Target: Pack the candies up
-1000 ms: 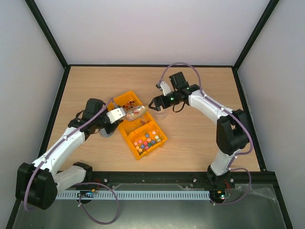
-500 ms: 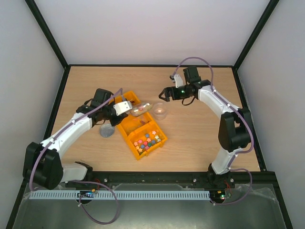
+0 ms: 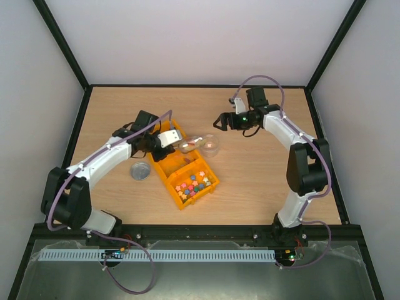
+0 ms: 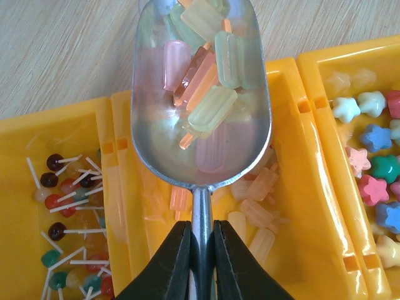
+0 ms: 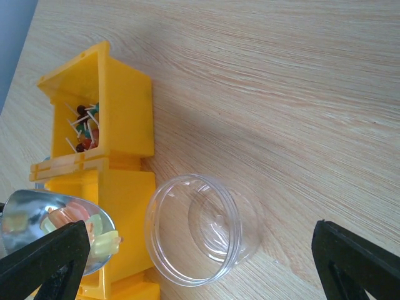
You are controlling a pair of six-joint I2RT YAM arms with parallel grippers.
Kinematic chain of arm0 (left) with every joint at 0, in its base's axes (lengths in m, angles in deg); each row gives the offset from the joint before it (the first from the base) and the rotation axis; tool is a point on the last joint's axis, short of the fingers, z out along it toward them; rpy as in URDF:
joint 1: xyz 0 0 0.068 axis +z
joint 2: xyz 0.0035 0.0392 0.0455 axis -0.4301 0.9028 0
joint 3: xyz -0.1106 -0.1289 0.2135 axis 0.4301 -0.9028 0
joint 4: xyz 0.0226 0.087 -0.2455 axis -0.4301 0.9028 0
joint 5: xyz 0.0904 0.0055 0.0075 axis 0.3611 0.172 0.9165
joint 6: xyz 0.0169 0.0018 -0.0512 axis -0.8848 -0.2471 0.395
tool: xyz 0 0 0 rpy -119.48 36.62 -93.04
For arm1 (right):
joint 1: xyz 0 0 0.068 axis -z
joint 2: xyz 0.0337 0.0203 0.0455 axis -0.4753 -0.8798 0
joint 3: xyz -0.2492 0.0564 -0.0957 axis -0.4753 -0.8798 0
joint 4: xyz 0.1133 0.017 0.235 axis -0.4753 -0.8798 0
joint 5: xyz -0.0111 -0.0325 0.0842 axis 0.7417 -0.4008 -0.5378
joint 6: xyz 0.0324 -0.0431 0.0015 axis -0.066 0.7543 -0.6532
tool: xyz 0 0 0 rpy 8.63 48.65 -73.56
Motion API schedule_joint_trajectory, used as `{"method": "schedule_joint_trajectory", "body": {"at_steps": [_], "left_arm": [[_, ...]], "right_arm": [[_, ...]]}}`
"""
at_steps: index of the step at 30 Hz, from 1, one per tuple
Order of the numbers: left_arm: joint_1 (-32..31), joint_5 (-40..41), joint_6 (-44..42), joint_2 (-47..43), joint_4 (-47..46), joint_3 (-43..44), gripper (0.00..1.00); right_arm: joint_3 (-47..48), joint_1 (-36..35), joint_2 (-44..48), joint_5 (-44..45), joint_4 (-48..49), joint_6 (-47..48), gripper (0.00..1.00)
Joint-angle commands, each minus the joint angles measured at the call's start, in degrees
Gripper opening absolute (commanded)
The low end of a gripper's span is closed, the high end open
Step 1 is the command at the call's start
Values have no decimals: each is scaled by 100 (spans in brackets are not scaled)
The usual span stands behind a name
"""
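Clenched on its handle by the left fingers (image 4: 170, 265), the shiny metal scoop (image 4: 150, 140) has carried pale lolly-shaped candies (image 4: 211, 106) across the yellow plastic tray (image 4: 294, 187) to just beside the clear round tub (image 5: 200, 225) at the middle of the desk (image 5: 281, 94). The right fingers (image 5: 44, 256), released, have withdrawn. Pouring seems next.

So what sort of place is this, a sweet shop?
Probably a robot test booth, not a shop: a left arm and right arm bolted to one wooden table, plain walls around it, yellow trays of sweets.
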Motion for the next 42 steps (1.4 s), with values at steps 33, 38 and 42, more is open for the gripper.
{"method": "schedule_joint_trajectory", "body": {"at_steps": [33, 38, 42], "left_arm": [[-245, 655, -365, 1231, 1740, 1828, 2], [-303, 757, -424, 1264, 1922, 1969, 2], [-400, 822, -449, 1311, 2059, 2102, 2]], "right_arm": [[-186, 182, -141, -341, 197, -286, 99], [-214, 182, -146, -316, 222, -324, 99], [-242, 179, -150, -310, 269, -342, 99]]}}
